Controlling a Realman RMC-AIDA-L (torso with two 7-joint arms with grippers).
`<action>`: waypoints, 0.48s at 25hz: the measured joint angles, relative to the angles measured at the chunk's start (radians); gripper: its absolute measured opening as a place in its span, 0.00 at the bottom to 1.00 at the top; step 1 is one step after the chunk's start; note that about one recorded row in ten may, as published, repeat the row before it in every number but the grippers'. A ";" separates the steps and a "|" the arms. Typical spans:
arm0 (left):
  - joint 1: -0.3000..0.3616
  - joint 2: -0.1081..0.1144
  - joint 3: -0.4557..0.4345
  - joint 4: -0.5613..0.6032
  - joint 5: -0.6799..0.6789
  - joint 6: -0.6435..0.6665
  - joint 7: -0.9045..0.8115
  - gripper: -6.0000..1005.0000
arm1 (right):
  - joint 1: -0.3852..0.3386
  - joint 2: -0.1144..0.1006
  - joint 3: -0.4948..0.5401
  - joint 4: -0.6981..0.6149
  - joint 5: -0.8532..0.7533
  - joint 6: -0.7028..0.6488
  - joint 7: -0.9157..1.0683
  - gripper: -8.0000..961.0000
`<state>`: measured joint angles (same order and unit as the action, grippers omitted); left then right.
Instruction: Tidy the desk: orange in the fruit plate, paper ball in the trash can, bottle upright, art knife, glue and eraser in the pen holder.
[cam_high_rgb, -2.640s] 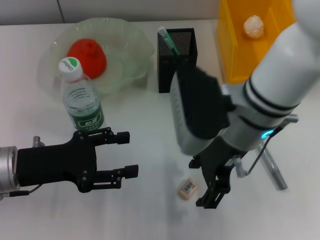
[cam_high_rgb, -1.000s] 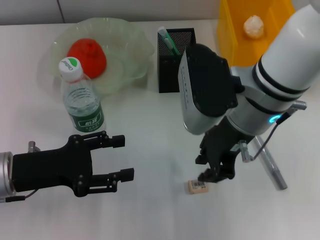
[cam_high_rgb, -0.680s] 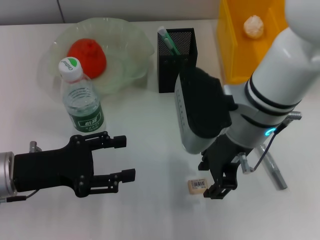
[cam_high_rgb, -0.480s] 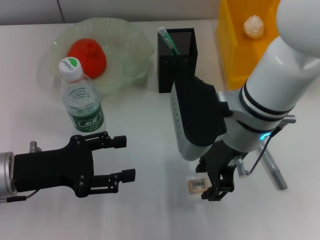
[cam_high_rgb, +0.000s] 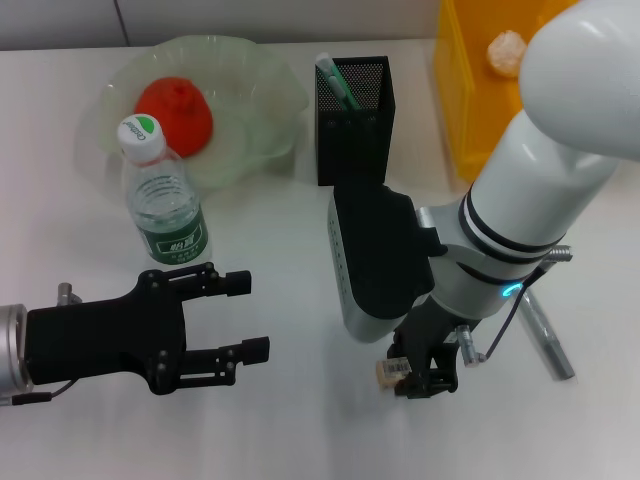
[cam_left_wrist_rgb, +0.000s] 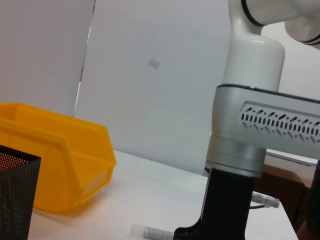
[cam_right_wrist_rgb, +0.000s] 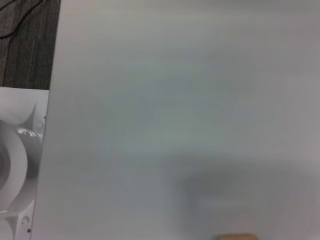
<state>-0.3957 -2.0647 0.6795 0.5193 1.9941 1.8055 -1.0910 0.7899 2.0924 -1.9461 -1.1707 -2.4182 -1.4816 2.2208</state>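
The right gripper (cam_high_rgb: 410, 375) is down at the white counter (cam_high_rgb: 290, 420), its black fingers closed narrowly around the small tan eraser (cam_high_rgb: 388, 371), which sits on the surface near the front edge with its barcode label facing up. The big white and grey forearm leans over it from the right.

The left gripper (cam_high_rgb: 245, 315) hovers low over the counter on the near left, well apart from the eraser, its two black fingers spread wide with nothing between them.

Just behind the left gripper stands the water bottle (cam_high_rgb: 162, 200), upright, green label and white-and-green cap on top. Behind that is the pale green fruit plate (cam_high_rgb: 250, 90) with the orange (cam_high_rgb: 175, 108) lying in it. The black mesh pen holder (cam_high_rgb: 355, 115) stands in the middle toward the back, a green-and-white glue stick (cam_high_rgb: 335, 80) poking out of it.

The yellow bin (cam_high_rgb: 470, 90) serving as the trash can is at the back right, and the paper ball (cam_high_rgb: 507, 50) rests inside. The silver art knife (cam_high_rgb: 545, 335) lies flat on the counter just right of the right arm, partly hidden by it.
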 joint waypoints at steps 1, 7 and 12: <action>0.000 0.000 0.000 -0.001 0.000 0.000 0.000 0.78 | -0.001 0.000 0.000 -0.006 0.000 0.000 0.001 0.50; 0.000 0.000 0.000 -0.001 0.000 0.000 0.000 0.78 | -0.041 -0.004 0.127 -0.184 -0.028 -0.120 0.003 0.26; 0.002 0.000 0.000 -0.001 0.000 0.000 0.000 0.78 | -0.046 -0.005 0.390 -0.326 -0.137 -0.152 0.027 0.28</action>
<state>-0.3937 -2.0646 0.6795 0.5184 1.9942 1.8056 -1.0906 0.7441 2.0870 -1.5565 -1.4968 -2.5549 -1.6334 2.2481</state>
